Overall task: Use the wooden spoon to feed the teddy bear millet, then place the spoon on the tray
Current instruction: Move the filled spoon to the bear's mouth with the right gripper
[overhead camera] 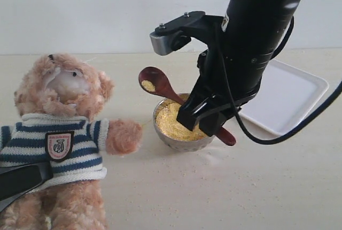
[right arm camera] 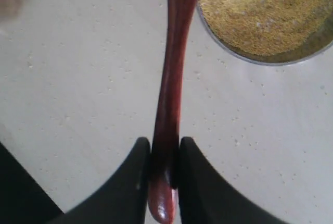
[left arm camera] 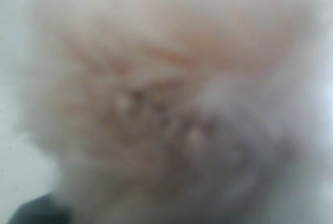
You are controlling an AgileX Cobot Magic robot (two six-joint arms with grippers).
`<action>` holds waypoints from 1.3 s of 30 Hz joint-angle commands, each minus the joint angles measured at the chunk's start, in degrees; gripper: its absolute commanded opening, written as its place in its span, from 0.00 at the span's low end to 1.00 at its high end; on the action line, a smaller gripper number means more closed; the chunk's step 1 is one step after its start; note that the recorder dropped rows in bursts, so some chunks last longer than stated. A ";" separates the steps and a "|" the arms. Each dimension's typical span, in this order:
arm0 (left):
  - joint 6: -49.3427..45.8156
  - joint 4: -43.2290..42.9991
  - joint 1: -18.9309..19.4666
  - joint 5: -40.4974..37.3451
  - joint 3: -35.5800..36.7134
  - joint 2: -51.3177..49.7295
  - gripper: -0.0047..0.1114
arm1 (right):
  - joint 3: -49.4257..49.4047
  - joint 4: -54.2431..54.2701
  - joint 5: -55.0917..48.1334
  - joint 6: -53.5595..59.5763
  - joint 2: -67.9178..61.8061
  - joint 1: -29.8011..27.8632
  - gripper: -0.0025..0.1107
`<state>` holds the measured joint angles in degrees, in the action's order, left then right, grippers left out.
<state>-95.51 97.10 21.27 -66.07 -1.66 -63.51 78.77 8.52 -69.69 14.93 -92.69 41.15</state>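
Right fingers (right arm camera: 200, 182) pinch the wooden spoon (overhead camera: 155, 83) above the millet (overhead camera: 168, 120); tray (overhead camera: 286, 96) beyond.

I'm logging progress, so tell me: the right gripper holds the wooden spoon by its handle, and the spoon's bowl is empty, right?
Not quite. The right gripper does hold the wooden spoon by its handle, but its bowl carries a little millet, seen in the exterior view.

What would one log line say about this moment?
right pincer: shut on wooden spoon | spoon: raised near metal bowl, little millet aboard | teddy bear: spoon not at muzzle | tray: no spoon yet
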 commanded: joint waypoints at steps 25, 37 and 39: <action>-0.44 0.74 0.17 -1.38 0.31 0.01 0.08 | 5.65 7.41 -0.27 -0.28 -0.34 10.61 0.02; -0.44 0.74 0.17 -1.27 0.31 0.01 0.08 | 9.14 -4.40 -0.27 -5.02 -5.11 13.15 0.02; -0.44 0.74 0.17 -1.38 0.31 0.01 0.08 | 9.14 -7.27 -0.27 -5.02 -5.11 13.86 0.02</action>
<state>-95.51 97.10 21.27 -66.07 -1.66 -63.51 87.28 5.55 -70.00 10.70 -97.92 54.15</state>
